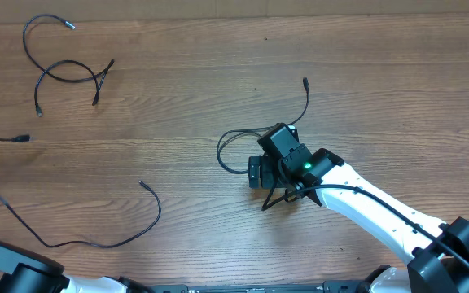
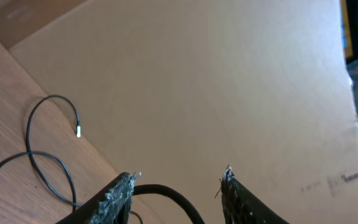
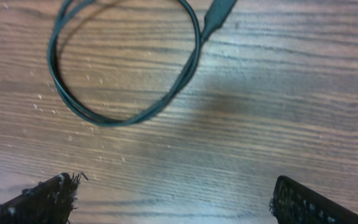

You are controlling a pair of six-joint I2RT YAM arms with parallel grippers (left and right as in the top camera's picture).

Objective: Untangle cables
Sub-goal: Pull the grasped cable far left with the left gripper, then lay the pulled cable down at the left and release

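The step in hand is judged to be the freeing of the coiled cable (image 1: 220, 153) at the middle of the table (image 1: 218, 49). The right tool (image 3: 176, 202) is held over it, spread wide and empty. Other cables (image 1: 158, 210) are laid well apart at the left.

In the right wrist view the loop and its plug (image 3: 219, 15) are shown ahead of the fingers (image 3: 48, 199), not between them. Overhead, this is partly hidden beneath the tool. An advance and a descent are therefore called for before any closing.

The left tool (image 2: 180, 177) is shown only by its own wrist view, parted about halfway, with nothing seen clamped.
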